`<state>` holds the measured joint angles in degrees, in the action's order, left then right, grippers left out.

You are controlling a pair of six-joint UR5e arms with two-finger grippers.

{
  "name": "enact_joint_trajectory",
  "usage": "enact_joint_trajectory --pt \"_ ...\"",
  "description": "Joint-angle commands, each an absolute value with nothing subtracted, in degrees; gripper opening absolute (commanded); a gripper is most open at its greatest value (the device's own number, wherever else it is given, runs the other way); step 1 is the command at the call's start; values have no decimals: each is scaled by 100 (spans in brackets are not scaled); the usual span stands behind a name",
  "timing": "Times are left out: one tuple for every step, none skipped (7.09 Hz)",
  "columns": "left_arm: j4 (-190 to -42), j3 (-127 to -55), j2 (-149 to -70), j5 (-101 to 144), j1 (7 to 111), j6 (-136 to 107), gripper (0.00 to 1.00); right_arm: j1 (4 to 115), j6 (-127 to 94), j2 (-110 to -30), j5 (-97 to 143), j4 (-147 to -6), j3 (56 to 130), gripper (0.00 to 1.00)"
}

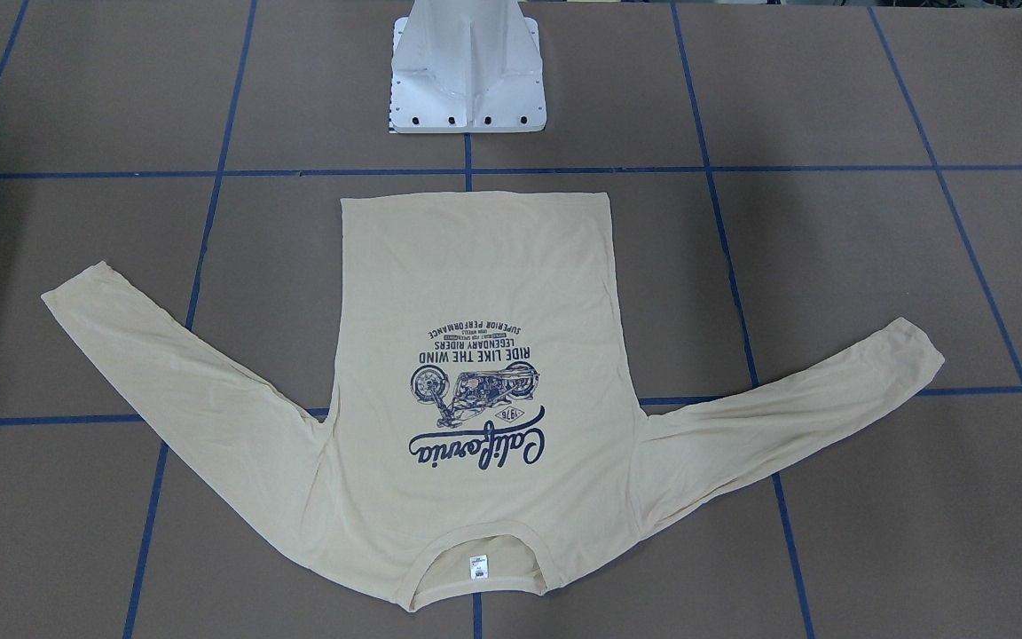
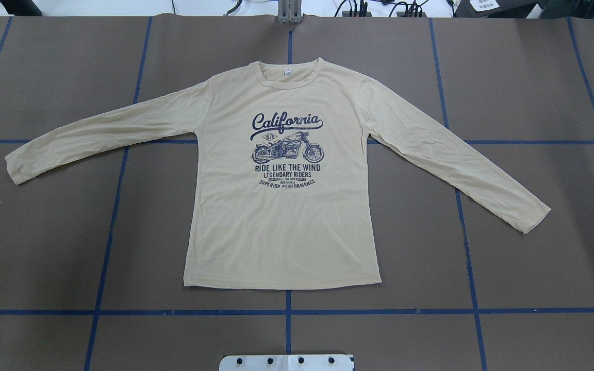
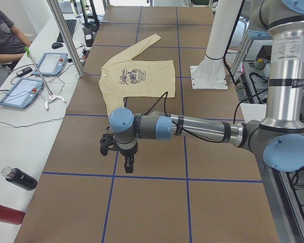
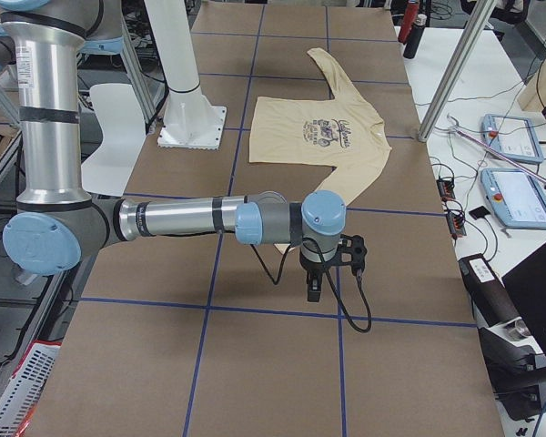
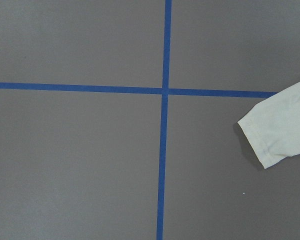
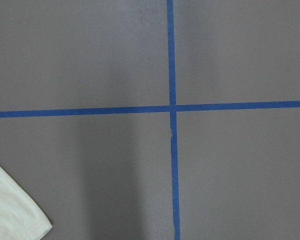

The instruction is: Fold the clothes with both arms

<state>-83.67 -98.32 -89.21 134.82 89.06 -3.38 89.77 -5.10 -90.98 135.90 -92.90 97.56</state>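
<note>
Shirt: A pale cream-yellow long-sleeved T-shirt of thin fabric (image 2: 281, 232) lies flat and face up at mid-table, hem toward the robot, collar away from it.
Print: A navy "California" motorcycle print (image 2: 286, 141) covers the chest; a small white neck label (image 2: 287, 72) sits inside the collar.
Sleeves: Both spread outward. The left cuff (image 5: 277, 130) and the right cuff (image 6: 12, 210) each edge into a wrist view.
Left: The grey-and-silver, blue-capped left arm (image 3: 192, 129) reaches over bare table. The black two-finger left gripper (image 3: 128, 168) points down; its finger spacing cannot be told.
Right: The matching right arm (image 4: 182, 218) does likewise. The right gripper (image 4: 315, 291) is equally unreadable.
Table: Brown board surface (image 2: 44, 247) crossed by blue tape lines (image 2: 379, 312).
Base: A white metal pedestal (image 1: 468, 80) stands near the hem.
</note>
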Motion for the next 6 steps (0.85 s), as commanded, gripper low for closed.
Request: enact_joint_trajectory --pt "-8376 -9878 -8921 13482 8903 -334 100 8956 -545 -9097 13597 -9290 9756 100" --pt "-8376 -9914 -8930 13474 8903 -325 100 8930 -615 -9088 13597 -9290 9756 100" --pt "-8472 -9931 -8930 13474 8912 -334 100 8921 -650 -9079 13623 -9281 9765 100" --pt "-8621 -9949 -8973 13474 8895 -334 100 8834 -711 -9070 13667 -9273 9834 100" --pt "-8753 -10080 -9017 13448 8860 -343 100 8450 -1277 -9062 13632 -9238 10009 100" --pt "-8771 -10185 -9096 13473 8851 -351 100 8081 -1944 -8800 13623 -9237 10089 100"
